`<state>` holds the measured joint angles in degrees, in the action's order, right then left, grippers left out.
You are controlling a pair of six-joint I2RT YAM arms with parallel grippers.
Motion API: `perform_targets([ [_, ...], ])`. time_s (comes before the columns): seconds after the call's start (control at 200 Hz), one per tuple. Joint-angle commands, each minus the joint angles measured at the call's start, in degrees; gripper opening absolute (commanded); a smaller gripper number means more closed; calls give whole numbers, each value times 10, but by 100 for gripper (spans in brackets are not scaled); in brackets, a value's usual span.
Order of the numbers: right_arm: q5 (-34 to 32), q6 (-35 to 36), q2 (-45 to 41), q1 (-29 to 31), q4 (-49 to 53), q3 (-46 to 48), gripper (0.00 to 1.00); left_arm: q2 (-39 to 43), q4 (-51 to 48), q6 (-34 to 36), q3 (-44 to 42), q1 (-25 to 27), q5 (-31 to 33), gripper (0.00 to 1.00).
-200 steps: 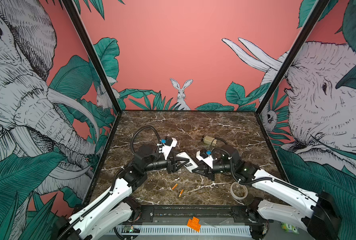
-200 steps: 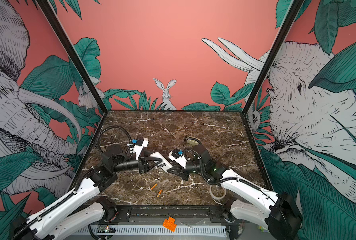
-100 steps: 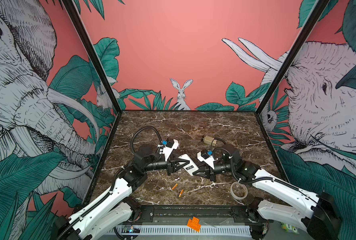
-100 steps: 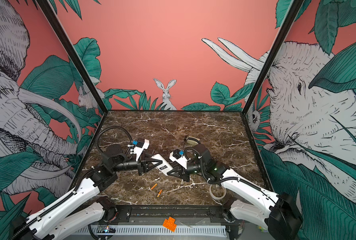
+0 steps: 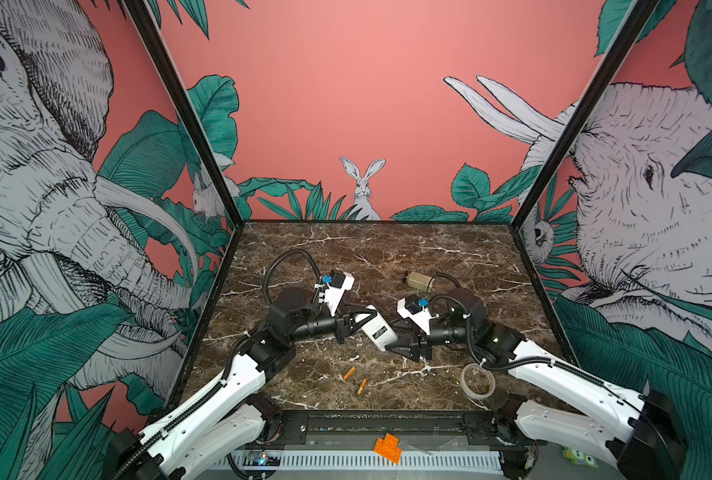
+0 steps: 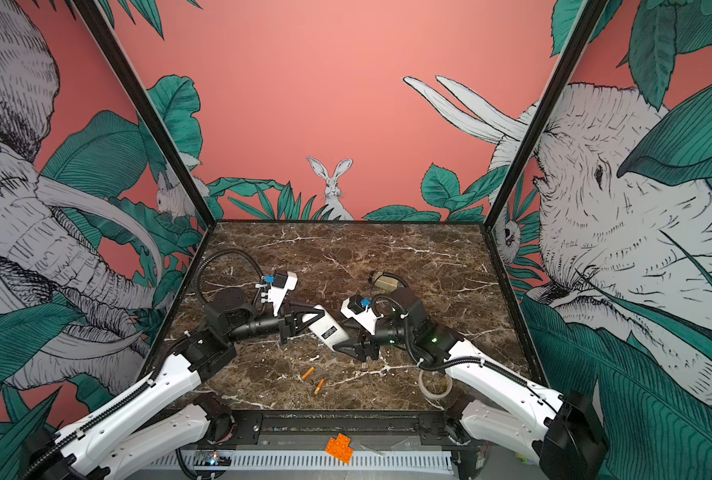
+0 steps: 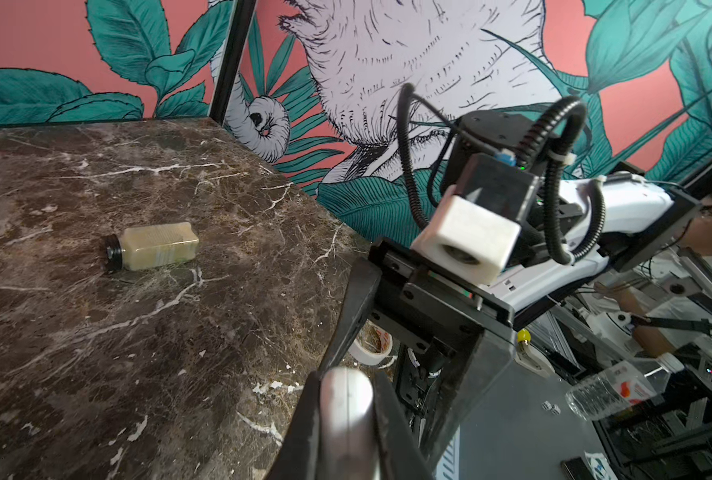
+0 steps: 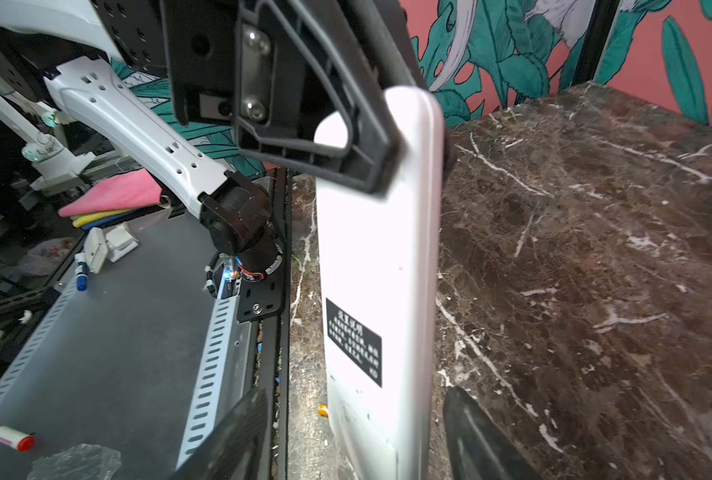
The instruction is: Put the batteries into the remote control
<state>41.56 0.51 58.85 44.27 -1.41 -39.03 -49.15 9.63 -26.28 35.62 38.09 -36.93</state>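
Observation:
The remote control (image 5: 377,328) (image 6: 329,328) hangs well above the marble table between both arms, its white back with a black label facing up. My left gripper (image 5: 364,320) (image 7: 347,380) is shut on its far end. My right gripper (image 5: 389,336) (image 8: 354,432) stands open around the near end, and its fingers (image 8: 470,428) are clear of the remote control (image 8: 379,249). Two orange batteries (image 5: 349,373) (image 5: 361,386) lie loose on the table in front of the grippers. The tip of one battery (image 8: 323,410) peeks out beside the remote in the right wrist view.
A small bottle (image 5: 420,281) (image 7: 154,247) with beige contents lies behind the right arm. A clear tape roll (image 5: 477,380) lies under the right forearm near the front edge. An orange studded brick (image 5: 387,448) sits on the front rail, off the table.
My left gripper has shut on the remote. My right gripper, which held the remote's other end, has opened and let go. The batteries have not moved.

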Motion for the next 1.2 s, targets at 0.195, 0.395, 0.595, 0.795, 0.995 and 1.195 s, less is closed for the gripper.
perform_targets([
  [0.195,-113,22,-30,-1,-6,19,77,-25,-35,-80,26,-5,136,0],
  [0.395,-230,-52,-15,-8,4,15,78,-36,39,-149,-12,-10,168,0],
  [0.595,-205,-221,-8,-32,-109,57,77,-34,115,-182,-48,-10,178,0],
  [0.795,-164,-337,16,-51,-252,104,77,-28,158,-202,-70,-11,190,0],
  [0.995,-119,-393,75,-59,-344,113,74,-24,193,-223,-88,-11,198,0],
  [1.195,-103,-411,113,-60,-391,117,66,-20,223,-238,-106,-11,216,0],
])
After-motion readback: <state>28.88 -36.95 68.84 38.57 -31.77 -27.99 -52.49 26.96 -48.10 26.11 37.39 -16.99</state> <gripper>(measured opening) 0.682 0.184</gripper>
